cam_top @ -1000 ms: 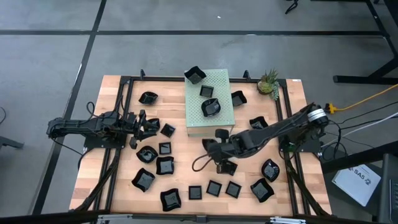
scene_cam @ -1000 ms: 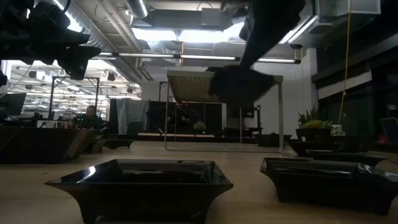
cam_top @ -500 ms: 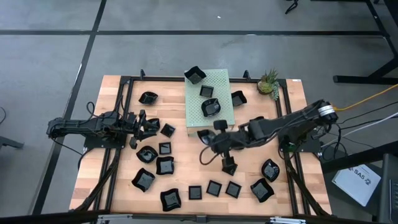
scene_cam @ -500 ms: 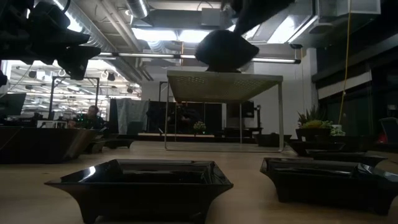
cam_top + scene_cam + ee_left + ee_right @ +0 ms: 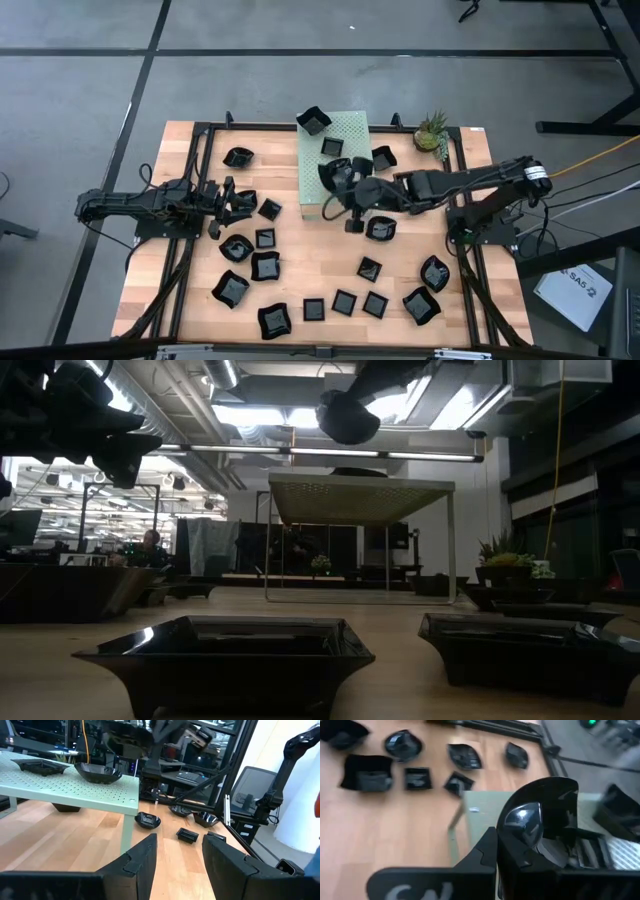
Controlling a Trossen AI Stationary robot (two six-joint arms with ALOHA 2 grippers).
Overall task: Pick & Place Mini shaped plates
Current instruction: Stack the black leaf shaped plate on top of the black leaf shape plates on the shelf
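While the right pincer hangs clamped on the rim of one mini shaped plate, that plate sits above the near part of the pale green box, and the risk lies in what is beneath it. Another dish appears to lie directly below the pincer, so a release there could land plate on plate, tilting the new one or knocking both. The box's edge is also just beside the pincer, and a glossy dish let go too close to it could slide off onto the desk. Counted from above: one plate held, two plainly on the box beyond the pincer with a likely third hidden under it, and about fifteen scattered on the desk, mostly nearer than the pincer. One box, one small plant. The left pincer waits partly open, well to the side.
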